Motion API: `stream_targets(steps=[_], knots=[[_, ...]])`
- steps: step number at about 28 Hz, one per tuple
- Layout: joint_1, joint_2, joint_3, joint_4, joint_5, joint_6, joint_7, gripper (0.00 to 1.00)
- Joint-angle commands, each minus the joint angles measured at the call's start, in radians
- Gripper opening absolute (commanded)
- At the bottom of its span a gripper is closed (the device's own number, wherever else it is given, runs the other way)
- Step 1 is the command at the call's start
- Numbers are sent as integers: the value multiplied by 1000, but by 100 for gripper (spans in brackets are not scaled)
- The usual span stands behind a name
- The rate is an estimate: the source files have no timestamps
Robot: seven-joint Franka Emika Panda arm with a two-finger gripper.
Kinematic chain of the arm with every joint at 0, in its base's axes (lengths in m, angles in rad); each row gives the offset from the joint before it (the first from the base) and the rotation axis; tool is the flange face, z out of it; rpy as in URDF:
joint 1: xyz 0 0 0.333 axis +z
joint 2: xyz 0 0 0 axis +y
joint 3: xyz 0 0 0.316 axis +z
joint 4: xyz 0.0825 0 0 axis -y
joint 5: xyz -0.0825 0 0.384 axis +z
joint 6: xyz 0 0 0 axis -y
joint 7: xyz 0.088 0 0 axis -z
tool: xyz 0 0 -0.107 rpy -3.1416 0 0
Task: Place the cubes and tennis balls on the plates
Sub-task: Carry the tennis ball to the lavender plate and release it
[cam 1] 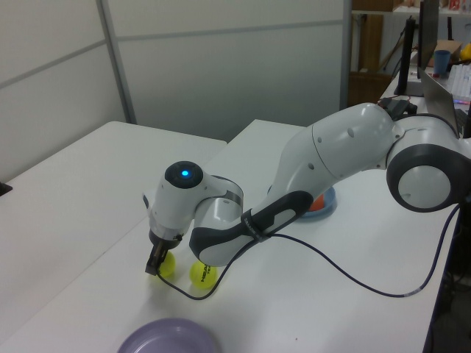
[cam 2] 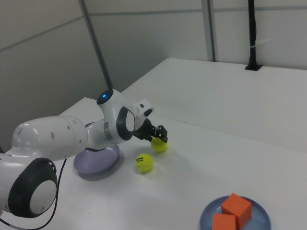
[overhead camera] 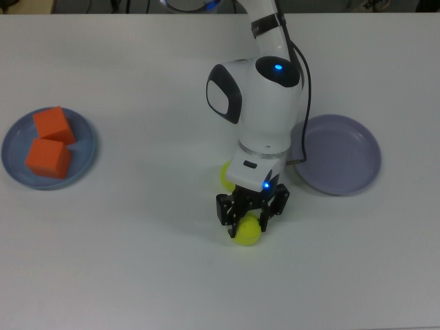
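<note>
My gripper (overhead camera: pixel 249 221) is down at the table, its fingers closed against the sides of a yellow-green tennis ball (overhead camera: pixel 247 232) that rests on the table. The left view shows the same gripper (cam 1: pixel 156 265) and ball (cam 1: pixel 168 265), and so does the right view, with the gripper (cam 2: pixel 160 139) over the ball (cam 2: pixel 159 145). A second tennis ball (overhead camera: pixel 225 175) (cam 1: pixel 202 274) (cam 2: pixel 144 163) lies just behind, half hidden by the arm in the top view. Two orange cubes (overhead camera: pixel 53 124) (overhead camera: pixel 48 157) sit on the light blue plate (overhead camera: pixel 84 160). The lavender plate (overhead camera: pixel 337 155) holds nothing.
The arm's black cable (overhead camera: pixel 307 82) hangs beside the wrist, towards the lavender plate. White table surface stretches all around the balls. In the left view, the lavender plate (cam 1: pixel 169 338) is at the bottom edge, close to the balls.
</note>
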Motion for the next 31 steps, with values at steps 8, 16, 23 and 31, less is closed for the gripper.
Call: stream_targets(steps=[8, 16, 23, 31], knots=[[46, -101, 33, -33, 3, 7, 92, 0], [100, -161, 77, -39, 6, -245, 118, 0], [117, -199, 162, -30, 95, -509, 121, 0], [134, -184, 196, -40, 95, -512, 152, 51]])
